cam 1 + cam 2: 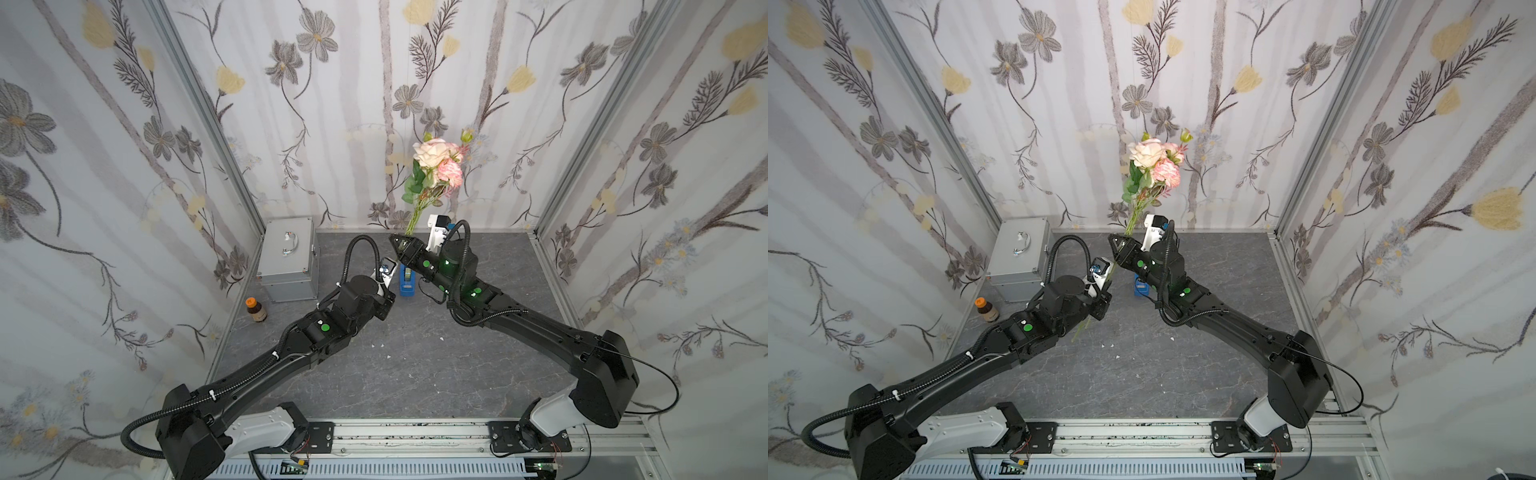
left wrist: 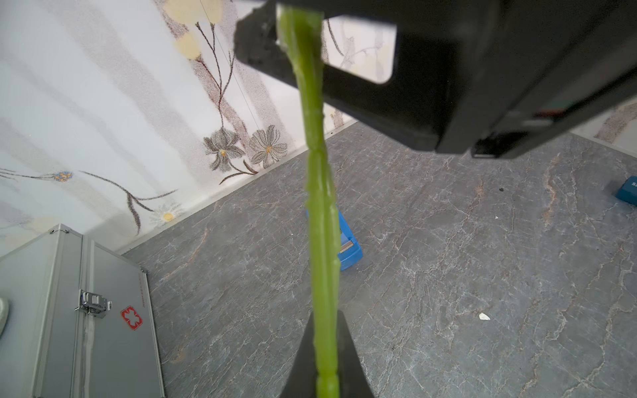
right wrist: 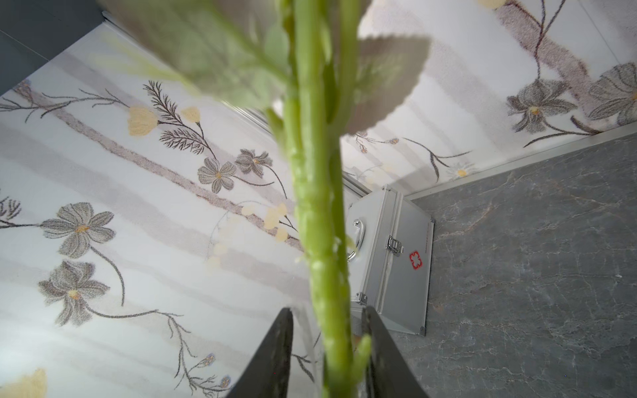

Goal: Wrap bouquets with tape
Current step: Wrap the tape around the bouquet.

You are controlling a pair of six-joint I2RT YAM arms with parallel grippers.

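The bouquets are one bunch of pink and cream roses point(image 1: 438, 160) point(image 1: 1154, 160), held up in the air near the back wall with the thin green stems point(image 2: 319, 206) point(image 3: 317, 206) slanting down. My left gripper point(image 2: 325, 317) is shut on the lower stems. Higher up, the right gripper point(image 1: 395, 239) point(image 3: 327, 313) stands round the stems. One finger is beside a stem nub and a gap shows at the other finger. The tape sits in its blue dispenser point(image 1: 409, 282) point(image 1: 1140, 287) point(image 2: 350, 244) on the table below the right wrist, partly hidden by that arm.
A silver case with a handle point(image 1: 289, 257) stands at the back left by the wall. In front of it is a small brown bottle point(image 1: 255, 309). A few white scraps point(image 1: 380, 345) lie on the grey marbled table point(image 1: 415, 374). Papered walls close three sides.
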